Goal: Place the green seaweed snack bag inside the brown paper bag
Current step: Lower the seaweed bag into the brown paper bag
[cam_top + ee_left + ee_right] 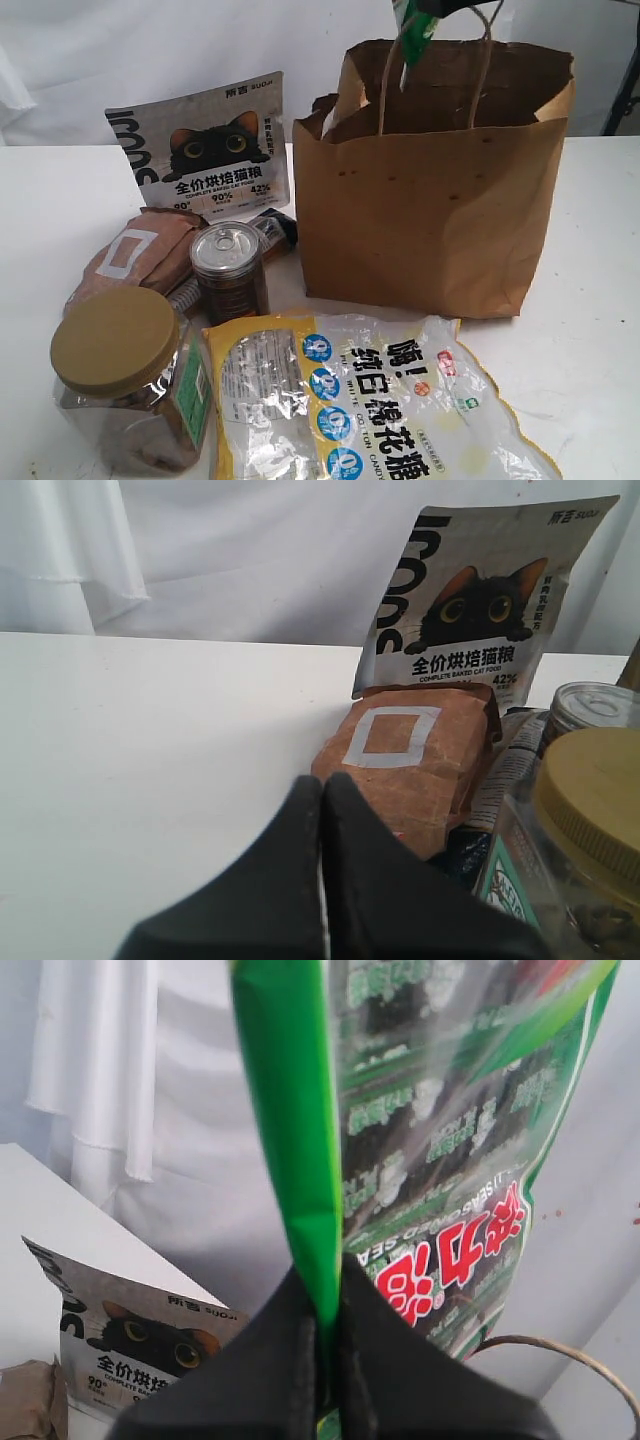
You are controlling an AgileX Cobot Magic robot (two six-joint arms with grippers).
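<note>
The green seaweed snack bag (pixel 420 1160) hangs pinched by its green edge in my right gripper (pixel 328 1300), which is shut on it. In the exterior view only a green end of the snack bag (pixel 412 35) shows at the top edge, hanging over the open mouth of the brown paper bag (pixel 440 210); that gripper's fingers are mostly out of frame there. A paper loop handle (pixel 570 1360) shows beside the packet. My left gripper (pixel 322 790) is shut and empty, held back toward the front, out of the exterior view.
Left of the paper bag stand a grey cat-food pouch (pixel 205 145), a brown pouch with a white square (pixel 135 255), a metal can (pixel 228 270) and a gold-lidded clear jar (pixel 125 375). A clear-and-yellow candy bag (pixel 360 400) lies at the front.
</note>
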